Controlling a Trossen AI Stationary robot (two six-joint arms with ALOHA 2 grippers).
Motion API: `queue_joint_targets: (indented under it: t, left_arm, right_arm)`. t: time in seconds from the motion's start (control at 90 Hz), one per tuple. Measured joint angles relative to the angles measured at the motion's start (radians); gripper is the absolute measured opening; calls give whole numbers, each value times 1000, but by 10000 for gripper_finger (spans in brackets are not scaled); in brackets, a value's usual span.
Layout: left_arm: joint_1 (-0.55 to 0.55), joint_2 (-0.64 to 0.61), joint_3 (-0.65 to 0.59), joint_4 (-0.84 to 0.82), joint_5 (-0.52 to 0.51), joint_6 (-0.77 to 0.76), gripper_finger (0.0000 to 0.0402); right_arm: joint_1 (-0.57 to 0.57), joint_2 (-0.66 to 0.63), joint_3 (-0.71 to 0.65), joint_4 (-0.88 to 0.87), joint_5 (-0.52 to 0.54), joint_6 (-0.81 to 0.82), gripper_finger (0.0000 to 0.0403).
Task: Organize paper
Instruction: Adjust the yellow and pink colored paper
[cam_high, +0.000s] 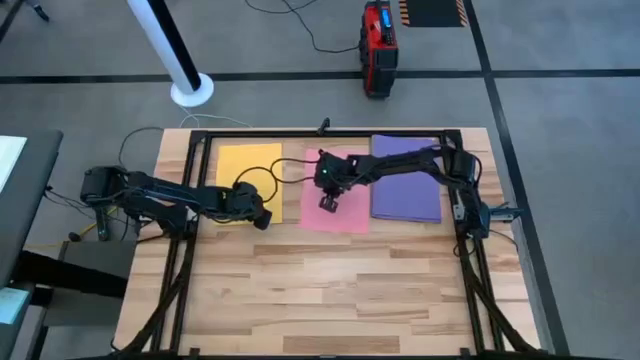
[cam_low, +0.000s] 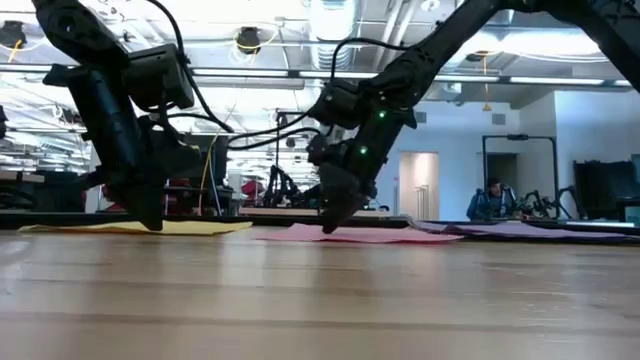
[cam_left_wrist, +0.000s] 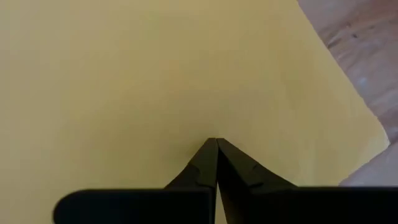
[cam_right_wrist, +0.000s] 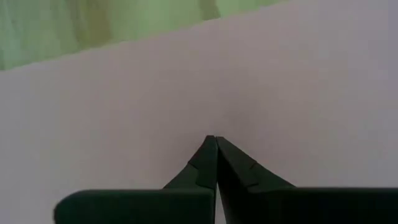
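From above, yellow paper (cam_high: 249, 170), pink paper (cam_high: 337, 205) and purple paper (cam_high: 405, 185) lie side by side at the far end of the wooden surface (cam_high: 320, 290). The wrist views alone show each hand clenched, tips pressed on paper: left hand (cam_left_wrist: 216, 140) on yellow, right hand (cam_right_wrist: 216, 138) on pink.

Wooden table (cam_high: 330, 290) — yellow (cam_high: 250, 165), pink (cam_high: 345, 215), purple paper (cam_high: 405, 190) lying flat.
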Motion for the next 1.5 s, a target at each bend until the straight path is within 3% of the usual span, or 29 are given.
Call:
queue_joint_targets:
  t: [0.344,0.633,0.878,1.067,1.5]
  left_arm:
    - [0,5,73,-51,22,108,0]
    - [14,3,101,146,3,213,0]
    - [169,4,96,62,-136,163,0]
    - [256,4,30,164,-63,154,0]
    - [281,-1,-59,194,-90,-18,0]
  right_arm:
    - [24,-78,2,10,-3,-44,0]
    - [66,-151,-46,31,-3,-130,0]
    - [66,-207,-187,126,29,-88,0]
    - [83,-214,-212,125,29,-63,0]
    - [92,-214,-211,140,29,-62,0]
